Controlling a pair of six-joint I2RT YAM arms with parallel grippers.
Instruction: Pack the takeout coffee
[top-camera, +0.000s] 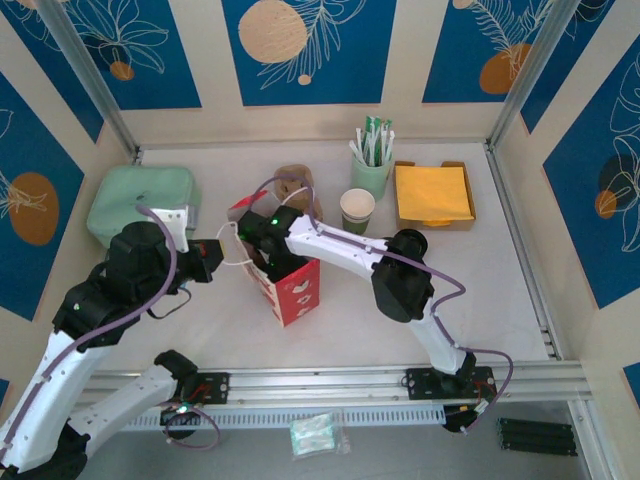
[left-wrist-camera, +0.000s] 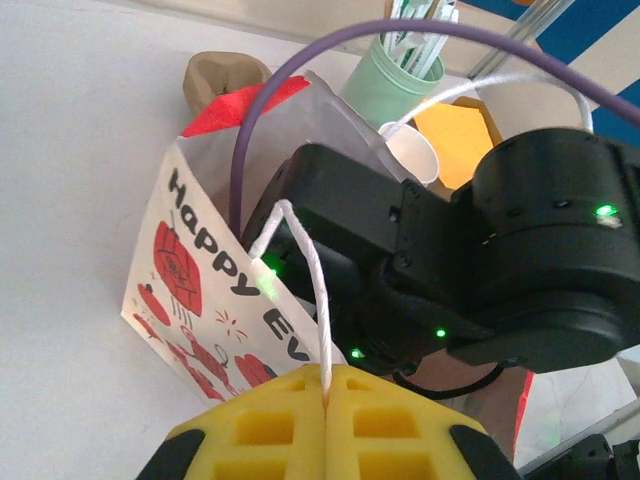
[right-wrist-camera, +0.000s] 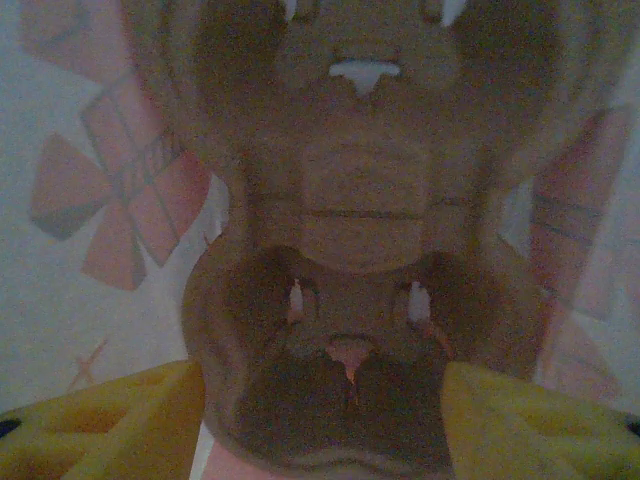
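1. Cream walls (top-camera: 205, 60) hung with blue leaf-print panels close in three sides of a white counter (top-camera: 480, 290). A metal rail runs along its near edge.
2. A mint-green lidded box (top-camera: 140, 200) sits at the far left. A tumbler (top-camera: 371, 170) of sticks and a stack of orange napkins (top-camera: 433, 192) stand at the back right. A red-and-white paper bag (top-camera: 295, 285) stands upright mid-counter.
3. The left claw (left-wrist-camera: 327, 378) is pinched shut on the bag's white string handle (left-wrist-camera: 318, 290), which seems to steady the bag.
4. The right claw (right-wrist-camera: 320, 420) is down inside the bag with its fingers spread apart and gripping nothing. A brown cardboard carrier (right-wrist-camera: 350, 220) lies on the bag floor just beyond them.
5. The takeout coffee cup (top-camera: 357, 210) stands on the counter outside the bag, to the bag's back right and just in front of the tumbler. It has no lid on it, and neither claw touches it.
6. Judged from this, the bag is open and the carrier looks seated in it. The cup itself has not been packed, so the main part of the job remains.
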